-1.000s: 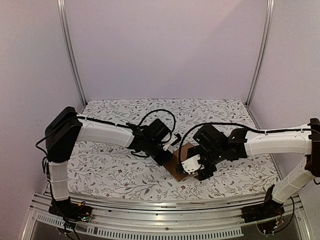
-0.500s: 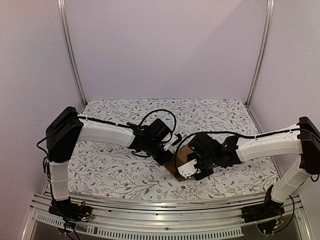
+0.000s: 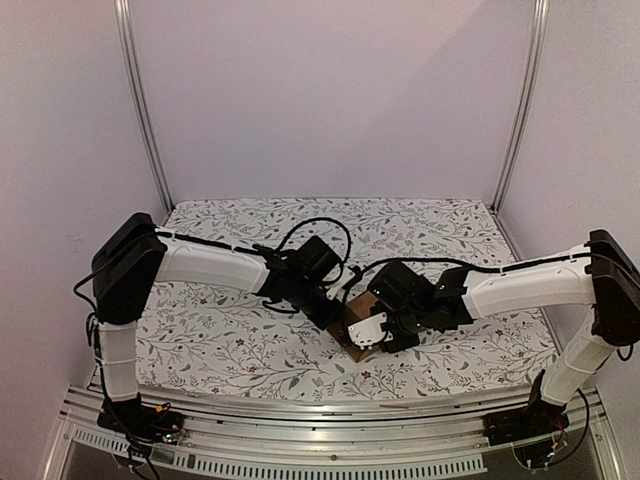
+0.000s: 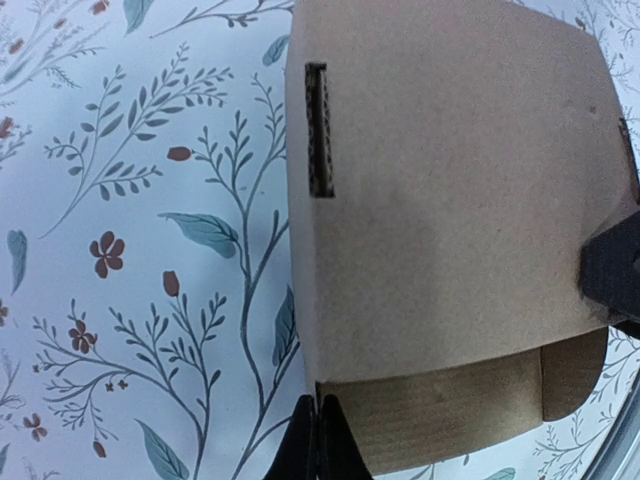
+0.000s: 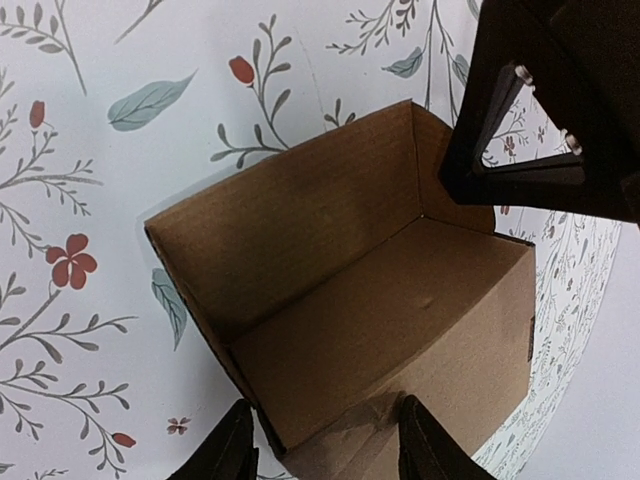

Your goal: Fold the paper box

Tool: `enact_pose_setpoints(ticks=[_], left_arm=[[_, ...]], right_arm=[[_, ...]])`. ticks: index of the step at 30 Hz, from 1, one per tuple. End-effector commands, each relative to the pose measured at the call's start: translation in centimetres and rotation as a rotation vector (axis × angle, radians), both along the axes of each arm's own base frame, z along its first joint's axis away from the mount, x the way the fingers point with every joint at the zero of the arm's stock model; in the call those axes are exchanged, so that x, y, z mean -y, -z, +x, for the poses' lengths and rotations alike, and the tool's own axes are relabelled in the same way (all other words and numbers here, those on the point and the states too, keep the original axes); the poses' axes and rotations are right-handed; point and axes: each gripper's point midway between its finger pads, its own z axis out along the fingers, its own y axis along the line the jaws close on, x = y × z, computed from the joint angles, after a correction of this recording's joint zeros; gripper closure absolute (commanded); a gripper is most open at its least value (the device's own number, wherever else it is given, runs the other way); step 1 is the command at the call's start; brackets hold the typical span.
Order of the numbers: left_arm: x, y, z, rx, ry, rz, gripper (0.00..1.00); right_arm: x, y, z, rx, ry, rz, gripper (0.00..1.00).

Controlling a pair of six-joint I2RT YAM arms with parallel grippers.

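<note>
The paper box is a small brown carton standing open on the floral cloth between my two grippers. In the right wrist view its open inside faces the camera. My left gripper is shut, its fingertips pinched on the edge of the box's end wall; a slit shows in the wall beside it. It also shows in the right wrist view at the box's far corner. My right gripper is open, with one finger outside the near wall and the other over the box's side.
The floral tablecloth covers the table. Metal frame posts stand at the back corners before a plain wall. An aluminium rail runs along the near edge by the arm bases.
My right gripper has moved left and closed in over the box, and now straddles its near wall. The left gripper has stayed on the box.
</note>
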Motion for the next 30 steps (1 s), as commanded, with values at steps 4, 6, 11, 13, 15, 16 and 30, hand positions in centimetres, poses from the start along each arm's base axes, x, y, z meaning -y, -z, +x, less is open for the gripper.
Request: enact_pose_setpoints(ticks=[4,6,11,13,15,16,30], left_arm=[[0.5,0.6,-0.4,-0.039,0.013,-0.004,1.0],[0.6,0.6,-0.4,-0.042,0.016,-0.007,1.0],[0.7,0.6,-0.4,-0.043,0.014,-0.009,1.0],[0.6,0.5,-0.4,-0.042,0.012,-0.009,1.0],[0.6,0.5,-0.4,-0.043,0.013,-0.008,1.0],[0.6,0.5,-0.4,-0.044,0.011,-0.007,1.0],[0.5,0.3,-0.4,-0.048,0.009,0.003,1.0]], right_arm=[[0.1,1.6,-0.7,-0.073,0.054,-0.031,0.53],[-0.2,1.4,-0.3,-0.073,0.081,-0.024,0.54],[-0.4,1.4,0.0,-0.087,0.128,-0.027,0.58],[-0.2,1.8,0.0,-0.097,0.141,-0.042,0.59],[0.1,2.4,-0.3,-0.11,0.135,-0.062,0.59],[0.2,2.4,-0.4,-0.11,0.135,-0.064,0.6],[0.0,2.3,-0.8,-0.164,0.169,-0.075,0.56]])
